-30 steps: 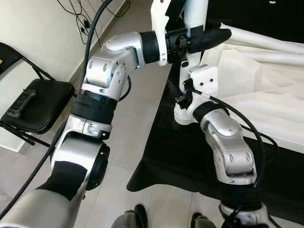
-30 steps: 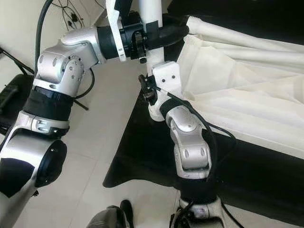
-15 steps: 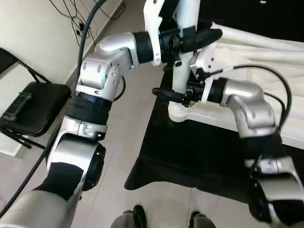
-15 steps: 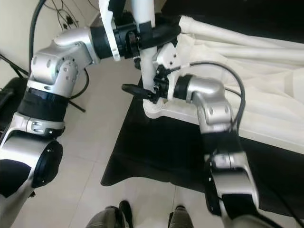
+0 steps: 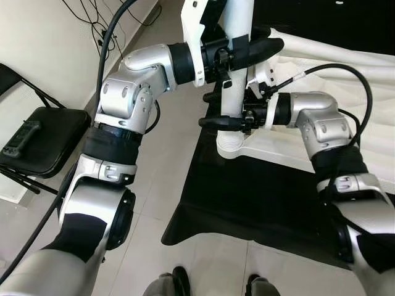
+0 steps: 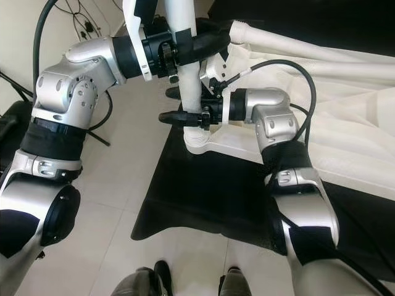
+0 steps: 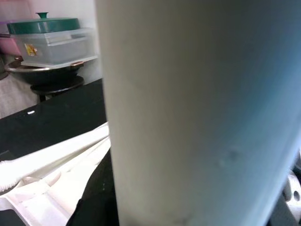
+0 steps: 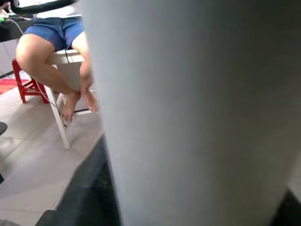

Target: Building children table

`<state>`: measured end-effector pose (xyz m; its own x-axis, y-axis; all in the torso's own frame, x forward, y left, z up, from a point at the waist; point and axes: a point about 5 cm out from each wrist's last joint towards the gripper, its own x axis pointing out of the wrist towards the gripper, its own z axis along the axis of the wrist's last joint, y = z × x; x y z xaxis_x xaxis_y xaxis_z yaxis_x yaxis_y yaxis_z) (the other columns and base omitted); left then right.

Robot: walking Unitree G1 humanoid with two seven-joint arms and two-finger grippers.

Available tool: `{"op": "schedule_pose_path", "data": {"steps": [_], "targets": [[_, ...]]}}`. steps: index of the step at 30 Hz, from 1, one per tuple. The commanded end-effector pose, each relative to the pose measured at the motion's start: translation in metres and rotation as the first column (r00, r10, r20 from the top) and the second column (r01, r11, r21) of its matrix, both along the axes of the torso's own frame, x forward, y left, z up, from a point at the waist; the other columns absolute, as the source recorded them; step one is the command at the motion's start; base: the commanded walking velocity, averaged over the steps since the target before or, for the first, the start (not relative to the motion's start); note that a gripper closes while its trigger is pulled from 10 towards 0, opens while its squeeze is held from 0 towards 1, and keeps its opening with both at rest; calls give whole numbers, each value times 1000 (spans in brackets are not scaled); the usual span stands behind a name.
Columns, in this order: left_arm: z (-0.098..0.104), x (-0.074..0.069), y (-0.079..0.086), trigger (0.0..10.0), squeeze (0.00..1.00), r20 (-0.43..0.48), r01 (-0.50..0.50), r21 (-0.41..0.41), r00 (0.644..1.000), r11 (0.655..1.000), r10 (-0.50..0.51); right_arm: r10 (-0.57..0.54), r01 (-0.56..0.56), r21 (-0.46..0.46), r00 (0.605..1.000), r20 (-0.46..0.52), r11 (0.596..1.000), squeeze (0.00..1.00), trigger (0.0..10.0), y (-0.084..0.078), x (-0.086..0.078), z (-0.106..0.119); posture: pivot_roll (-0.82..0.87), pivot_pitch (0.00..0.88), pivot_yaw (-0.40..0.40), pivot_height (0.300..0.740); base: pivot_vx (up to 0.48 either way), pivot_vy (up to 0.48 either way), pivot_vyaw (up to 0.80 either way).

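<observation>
A white table leg [image 5: 234, 92] stands upright on its ribbed base [image 5: 231, 147] at the near corner of the white tabletop [image 5: 345, 80], which lies on a black cloth [image 5: 247, 197]. My left gripper [image 5: 274, 40] is shut on the leg high up, reaching in from the left. Lower down, my right gripper [image 5: 205, 110] reaches in from the right and is shut on the same leg, one black finger in front of it and one behind. Both wrist views have the leg [image 7: 197, 113] [image 8: 188, 113] very close.
A black folding chair [image 5: 43, 135] with a dark object [image 5: 15, 145] on it stands at the left by the wall, cables [image 5: 105, 24] beyond it. A seated person's legs [image 8: 51, 47] and a red stool [image 8: 28, 84] are across the tiled floor. A green-lidded container [image 7: 47, 37] sits further back.
My right arm swung up and round to the right, and its gripper came onto the lower leg, one finger on each side. The left gripper kept its hold higher up.
</observation>
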<state>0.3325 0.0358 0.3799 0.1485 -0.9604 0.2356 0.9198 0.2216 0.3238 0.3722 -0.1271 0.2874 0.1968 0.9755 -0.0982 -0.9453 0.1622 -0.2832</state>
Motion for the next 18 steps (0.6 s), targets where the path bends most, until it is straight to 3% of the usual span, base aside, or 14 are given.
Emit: {"op": "schedule_pose_path", "data": {"steps": [1,16,17,18], "targets": [[-5,-14,-31,0,0,-8,157,44,988,987,-157,170,-171,-48,985,-20,984,0,0,47,-6,-10,-20,269,115,740,0,0,0],[-2,-6,-37,0,0,-12,146,40,989,988,-146,154,-154,9,988,-11,988,0,0,43,-5,-10,-28,270,118,740,0,0,0],[1,-5,-40,5451,494,-12,137,35,991,990,-137,129,-129,26,992,-3,991,0,0,41,-4,-11,-29,269,119,740,0,0,0],[1,-5,-40,5451,494,-12,137,35,991,990,-137,129,-129,26,992,-3,991,0,0,41,-4,-11,-29,269,119,740,0,0,0]]}}
